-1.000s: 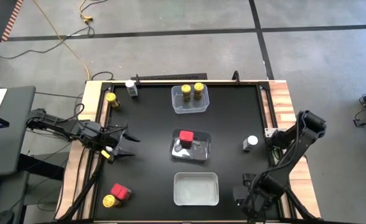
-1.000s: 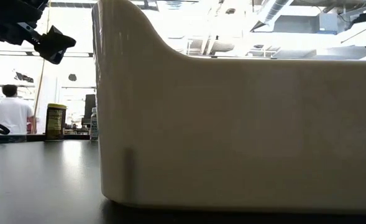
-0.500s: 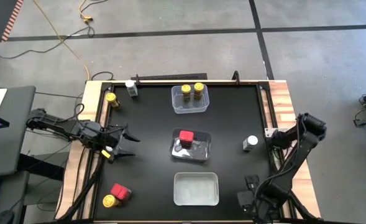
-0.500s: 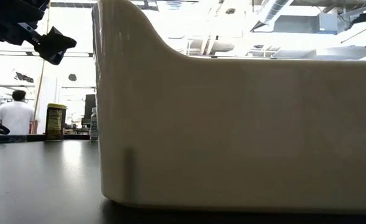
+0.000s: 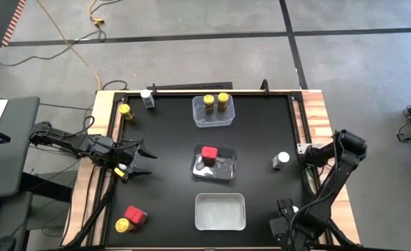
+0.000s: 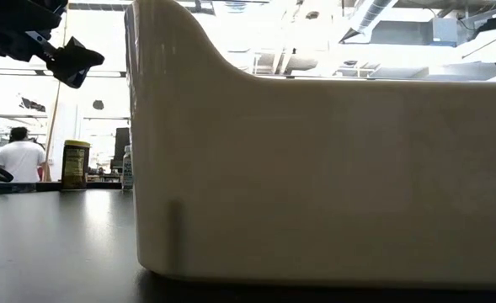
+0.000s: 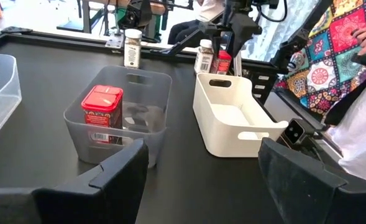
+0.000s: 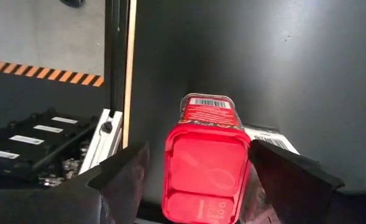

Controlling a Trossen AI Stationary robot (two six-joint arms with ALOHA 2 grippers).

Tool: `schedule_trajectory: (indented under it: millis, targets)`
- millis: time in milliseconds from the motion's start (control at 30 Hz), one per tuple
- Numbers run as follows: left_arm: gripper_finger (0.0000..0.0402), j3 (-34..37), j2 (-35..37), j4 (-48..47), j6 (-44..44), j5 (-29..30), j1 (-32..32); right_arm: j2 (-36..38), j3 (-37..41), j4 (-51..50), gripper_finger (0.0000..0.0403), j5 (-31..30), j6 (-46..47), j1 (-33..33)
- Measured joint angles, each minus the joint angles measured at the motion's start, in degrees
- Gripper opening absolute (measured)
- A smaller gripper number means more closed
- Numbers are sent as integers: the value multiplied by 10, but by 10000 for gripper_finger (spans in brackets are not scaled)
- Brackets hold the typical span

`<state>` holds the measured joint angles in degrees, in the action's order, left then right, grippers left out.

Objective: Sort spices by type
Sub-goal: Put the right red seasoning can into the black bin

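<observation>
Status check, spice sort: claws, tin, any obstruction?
Left claw open, empty, hovering at the table's left edge. Right claw straddles red tin at near right corner; grip unclear. Spice bottle right against the tin, in the way of the right finger.
</observation>
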<state>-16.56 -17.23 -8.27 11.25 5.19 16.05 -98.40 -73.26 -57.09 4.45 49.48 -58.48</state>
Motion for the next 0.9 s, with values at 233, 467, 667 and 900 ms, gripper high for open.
schedule_trajectory:
  millis: [233, 467, 667, 900]
  targets:
    - [292, 0, 0, 0, 0, 3, 0, -2, 3, -8, 325, 9, -5, -6]
    - [292, 0, 0, 0, 0, 3, 0, -4, 3, -18, 321, 9, -16, -12]
    - [292, 0, 0, 0, 1, 3, 0, -3, 3, -21, 301, 9, -15, -12]
    - [292, 0, 0, 0, 1, 2, 0, -3, 3, -22, 270, 8, -18, -12]
